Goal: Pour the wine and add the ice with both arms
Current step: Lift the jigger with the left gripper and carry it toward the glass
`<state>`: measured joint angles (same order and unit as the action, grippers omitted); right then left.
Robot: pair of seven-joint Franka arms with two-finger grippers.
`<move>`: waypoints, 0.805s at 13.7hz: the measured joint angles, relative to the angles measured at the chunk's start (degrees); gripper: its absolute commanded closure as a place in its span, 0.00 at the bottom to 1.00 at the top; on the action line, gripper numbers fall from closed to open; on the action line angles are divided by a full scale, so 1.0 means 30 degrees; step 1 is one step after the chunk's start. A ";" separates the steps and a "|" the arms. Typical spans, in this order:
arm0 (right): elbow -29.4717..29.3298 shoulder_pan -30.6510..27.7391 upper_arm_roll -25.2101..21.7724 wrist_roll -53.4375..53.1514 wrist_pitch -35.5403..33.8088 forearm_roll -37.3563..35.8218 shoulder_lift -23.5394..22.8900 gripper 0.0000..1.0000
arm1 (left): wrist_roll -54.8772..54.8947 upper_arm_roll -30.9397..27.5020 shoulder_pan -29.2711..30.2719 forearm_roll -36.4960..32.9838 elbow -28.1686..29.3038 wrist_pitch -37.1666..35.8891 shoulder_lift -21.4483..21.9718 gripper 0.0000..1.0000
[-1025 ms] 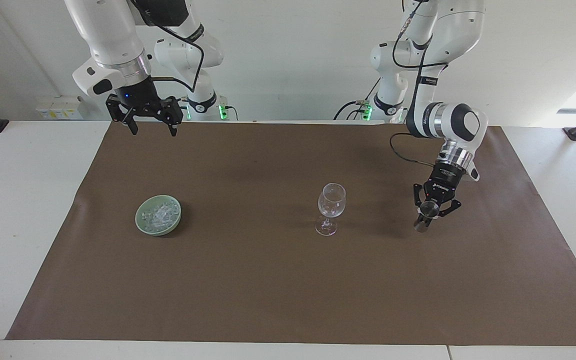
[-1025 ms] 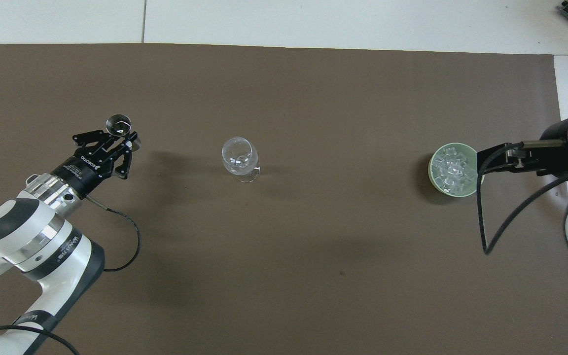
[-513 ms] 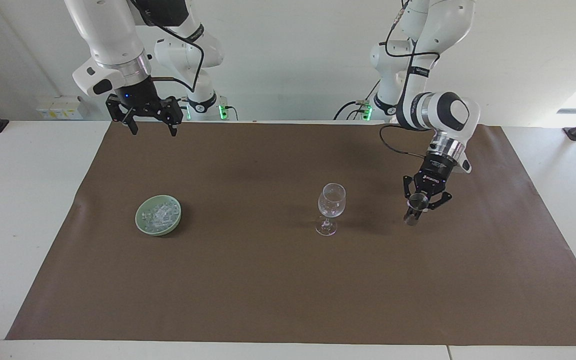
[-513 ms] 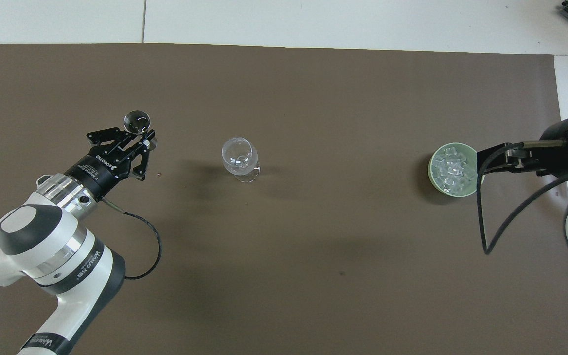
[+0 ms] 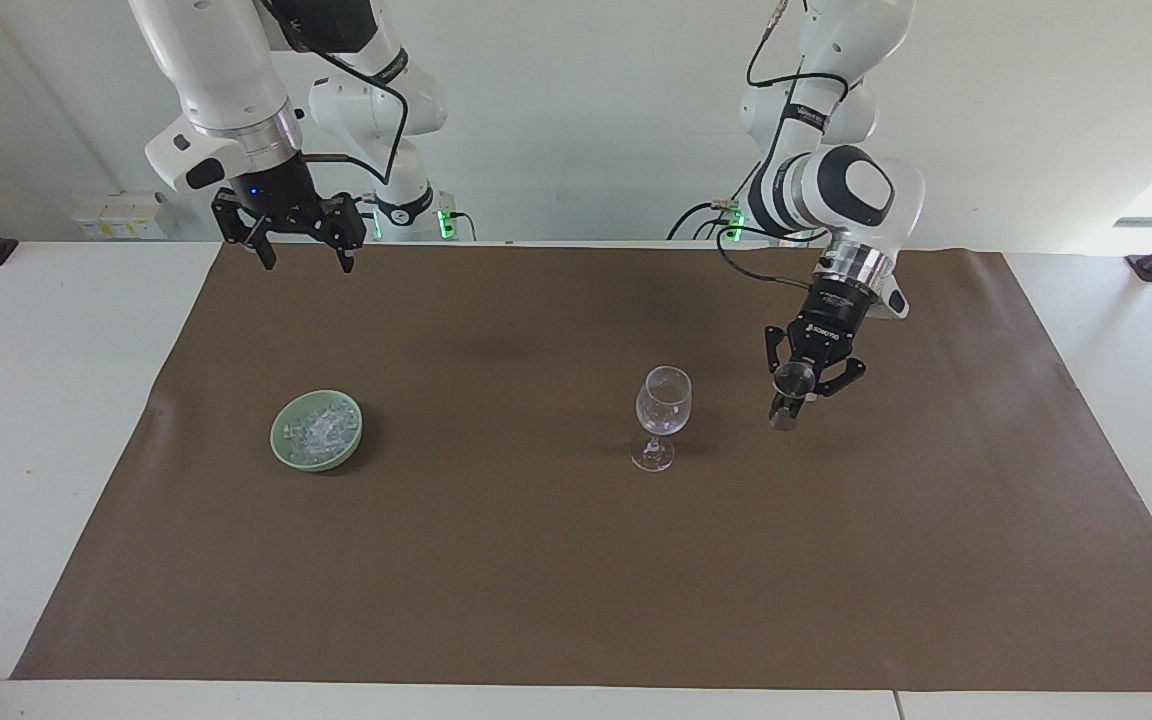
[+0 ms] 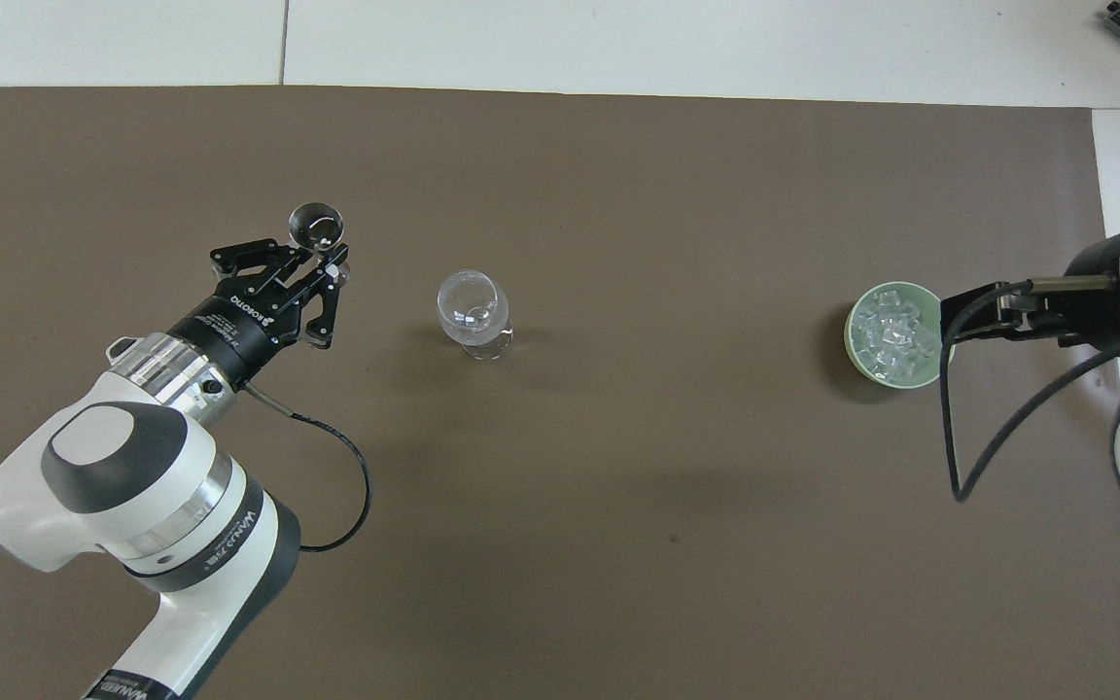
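An empty, clear wine glass (image 5: 661, 415) (image 6: 471, 311) stands upright mid-mat. My left gripper (image 5: 788, 392) (image 6: 320, 255) hangs above the mat beside it, toward the left arm's end, shut on a small steel jigger (image 5: 786, 400) (image 6: 315, 224). I cannot tell whether the jigger holds wine. The ice (image 5: 319, 427) (image 6: 892, 331) is heaped in a pale green bowl (image 5: 281, 448) (image 6: 852, 340) toward the right arm's end. My right gripper (image 5: 301, 255) (image 6: 968, 316) waits high up, open and holding nothing. From overhead it covers the bowl's rim.
A brown mat (image 5: 536, 580) (image 6: 618, 535) covers most of the white table (image 5: 36, 400). Apart from the glass and the bowl, the mat's surface is bare. A cable loops from each wrist.
My left gripper has risen and swung toward the wine glass, carrying the small jigger. The right arm, glass and bowl have not moved.
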<state>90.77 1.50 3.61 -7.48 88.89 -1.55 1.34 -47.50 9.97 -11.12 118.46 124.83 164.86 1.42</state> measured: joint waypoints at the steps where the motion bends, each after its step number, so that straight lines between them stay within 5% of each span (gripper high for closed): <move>1: 0.0000 0.0000 0.0000 0.0000 0.0000 0.0000 0.0000 0.00 | -0.0005 0.0157 -0.0004 0.0000 -0.0014 0.0090 -0.0005 1.00; 11: 0.0000 0.0000 0.0000 0.0000 0.0000 0.0000 0.0000 0.00 | 0.0020 0.0768 -0.1980 -0.0069 -0.0412 0.2233 -0.0248 1.00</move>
<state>90.77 1.50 3.61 -7.48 88.89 -1.55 1.34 -47.44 12.27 -17.07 118.26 123.60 171.56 0.68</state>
